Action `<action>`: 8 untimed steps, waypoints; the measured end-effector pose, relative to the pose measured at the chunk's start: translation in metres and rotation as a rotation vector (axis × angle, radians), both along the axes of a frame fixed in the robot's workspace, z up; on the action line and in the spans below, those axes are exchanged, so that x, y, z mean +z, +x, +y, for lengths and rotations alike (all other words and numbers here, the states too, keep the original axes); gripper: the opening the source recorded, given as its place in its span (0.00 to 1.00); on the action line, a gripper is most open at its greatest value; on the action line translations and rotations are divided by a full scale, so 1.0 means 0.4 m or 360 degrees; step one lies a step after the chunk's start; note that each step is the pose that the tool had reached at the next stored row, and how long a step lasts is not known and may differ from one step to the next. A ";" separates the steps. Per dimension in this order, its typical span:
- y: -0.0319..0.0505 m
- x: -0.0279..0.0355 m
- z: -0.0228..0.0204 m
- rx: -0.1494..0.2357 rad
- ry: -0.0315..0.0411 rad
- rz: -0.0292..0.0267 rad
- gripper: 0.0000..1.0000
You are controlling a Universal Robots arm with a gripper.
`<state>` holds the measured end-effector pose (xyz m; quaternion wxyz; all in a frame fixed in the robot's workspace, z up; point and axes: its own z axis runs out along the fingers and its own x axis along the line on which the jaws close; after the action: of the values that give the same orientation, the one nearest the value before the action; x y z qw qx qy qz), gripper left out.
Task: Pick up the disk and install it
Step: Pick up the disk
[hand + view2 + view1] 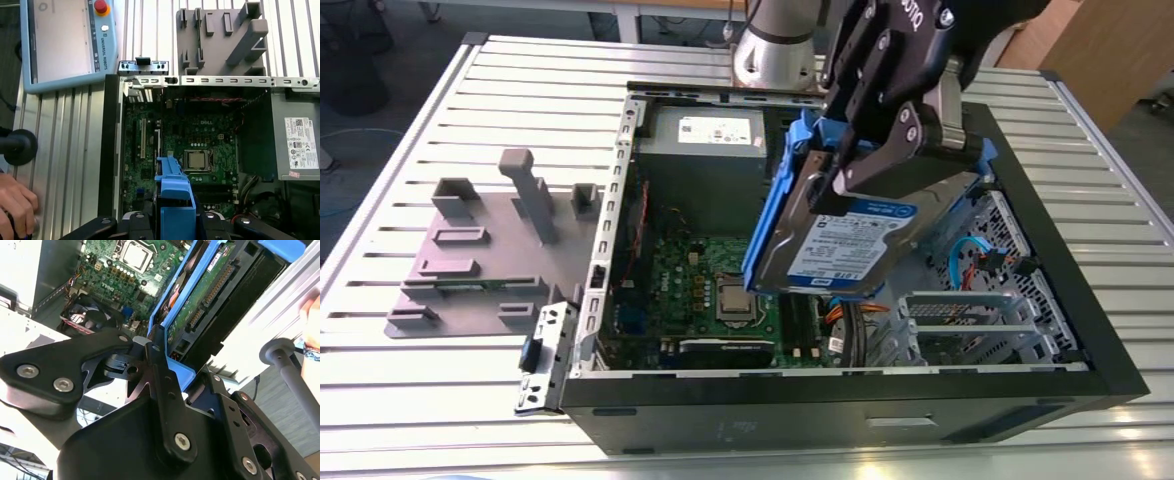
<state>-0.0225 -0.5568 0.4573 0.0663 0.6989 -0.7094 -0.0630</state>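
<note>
Saw a blue-and-white printed label on the disk [854, 245], its lines too small to make out. Found a white sticker with barcodes and fine print on the grey metal box [295, 145]. Noted white lettering on the motherboard [175, 135] and along the pendant [65, 45] edge, below its red button [101, 6].

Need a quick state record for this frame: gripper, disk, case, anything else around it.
gripper: shut on the disk, above the open case
disk: held tilted over the case, not seated
case: open side up, motherboard exposed
fixture: grey, on the table, on the exterior view's left of the case
hand: on the table beside the case, in the first wrist view
</note>
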 end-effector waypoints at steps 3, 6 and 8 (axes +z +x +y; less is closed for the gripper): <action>0.009 0.000 -0.003 0.0000 -0.0004 0.00000 0.37; 0.020 0.000 -0.005 0.0000 -0.0007 0.00000 0.37; 0.028 0.000 -0.007 0.0000 -0.0008 0.00000 0.37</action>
<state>-0.0112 -0.5597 0.4573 0.0680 0.6987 -0.7095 -0.0612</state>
